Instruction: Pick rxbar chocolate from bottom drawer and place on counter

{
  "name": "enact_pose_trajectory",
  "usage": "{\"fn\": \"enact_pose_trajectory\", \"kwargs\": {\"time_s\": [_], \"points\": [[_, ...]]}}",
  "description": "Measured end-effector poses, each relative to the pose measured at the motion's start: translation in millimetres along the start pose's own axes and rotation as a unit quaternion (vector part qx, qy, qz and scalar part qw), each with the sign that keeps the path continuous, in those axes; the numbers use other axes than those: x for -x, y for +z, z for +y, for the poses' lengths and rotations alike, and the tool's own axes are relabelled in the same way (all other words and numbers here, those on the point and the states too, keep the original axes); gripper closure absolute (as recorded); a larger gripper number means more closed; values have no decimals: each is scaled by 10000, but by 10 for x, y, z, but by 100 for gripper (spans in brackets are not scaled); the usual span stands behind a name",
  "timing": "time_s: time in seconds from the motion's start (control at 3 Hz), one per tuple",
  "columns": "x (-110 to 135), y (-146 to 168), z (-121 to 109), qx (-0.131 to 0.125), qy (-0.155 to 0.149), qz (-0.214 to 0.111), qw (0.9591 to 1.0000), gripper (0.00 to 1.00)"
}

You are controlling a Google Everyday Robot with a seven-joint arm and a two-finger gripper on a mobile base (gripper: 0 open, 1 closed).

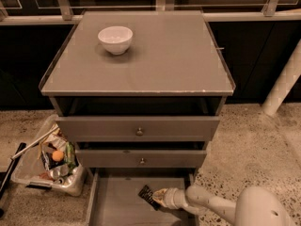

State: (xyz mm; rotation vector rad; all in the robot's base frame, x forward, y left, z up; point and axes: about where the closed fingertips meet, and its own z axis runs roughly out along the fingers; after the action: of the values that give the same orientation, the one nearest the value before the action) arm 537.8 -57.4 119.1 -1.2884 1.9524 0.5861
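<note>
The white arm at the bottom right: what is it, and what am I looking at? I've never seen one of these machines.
It is the right arm of a robot. One camera looks down on a grey cabinet from the front. The arm reaches into the pulled-out bottom drawer. Its gripper, the grasping end, is right against a small black bar, the rxbar chocolate, in that drawer. Whether it has hold of the bar cannot be seen. The flat grey top is the counter, and a white bowl stands near its back left corner. On the floor to the left of the cabinet is a clear bin of odds and ends.
</note>
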Motion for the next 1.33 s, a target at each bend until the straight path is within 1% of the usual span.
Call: {"fn": "enact_pose_trajectory", "kwargs": {"time_s": [0.33, 1.0, 1.33], "points": [[0, 0, 0, 0, 0, 0, 10000, 72], [0, 1, 1, 1, 0, 0, 10000, 27], [1, 2, 2, 2, 0, -1, 10000, 0]]}}
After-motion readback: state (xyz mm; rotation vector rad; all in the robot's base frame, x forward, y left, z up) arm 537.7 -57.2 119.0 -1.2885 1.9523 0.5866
